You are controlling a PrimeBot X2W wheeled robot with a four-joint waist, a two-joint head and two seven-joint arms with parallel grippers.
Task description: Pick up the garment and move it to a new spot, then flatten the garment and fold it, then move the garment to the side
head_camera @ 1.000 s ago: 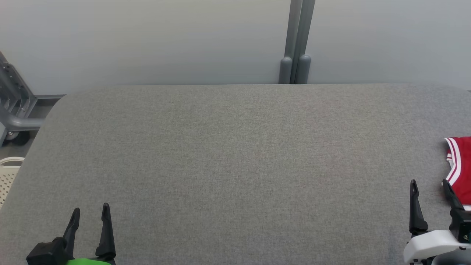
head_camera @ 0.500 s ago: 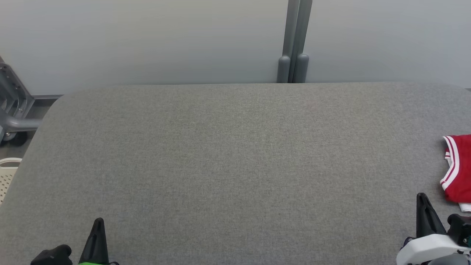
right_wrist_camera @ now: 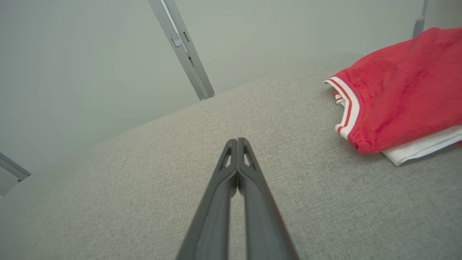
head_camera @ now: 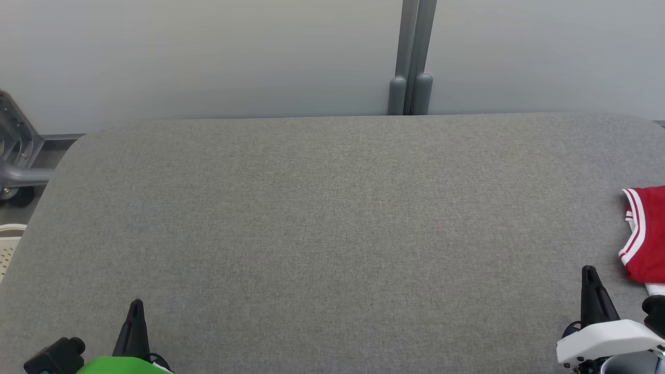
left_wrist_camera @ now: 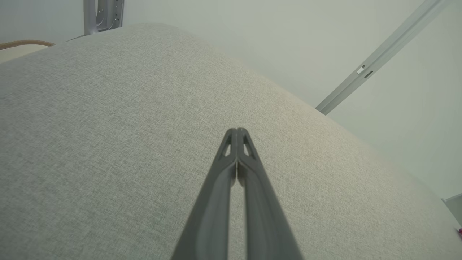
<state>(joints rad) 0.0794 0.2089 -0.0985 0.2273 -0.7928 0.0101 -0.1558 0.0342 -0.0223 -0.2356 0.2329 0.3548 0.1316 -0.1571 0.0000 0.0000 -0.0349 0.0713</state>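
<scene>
Red fabric garment with white-and-red striped trim and a white edge underneath: folded, lying flat at the grey padded table's right edge.

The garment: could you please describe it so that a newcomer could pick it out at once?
Start at the wide grey table. At its right edge, just beyond the right end effector, lies the garment. It alone is red, with white-striped trim, against plain grey fabric.

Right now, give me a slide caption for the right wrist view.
Right hand, shut and empty, over the grey table; the red garment lies apart, to the view's right.
</scene>
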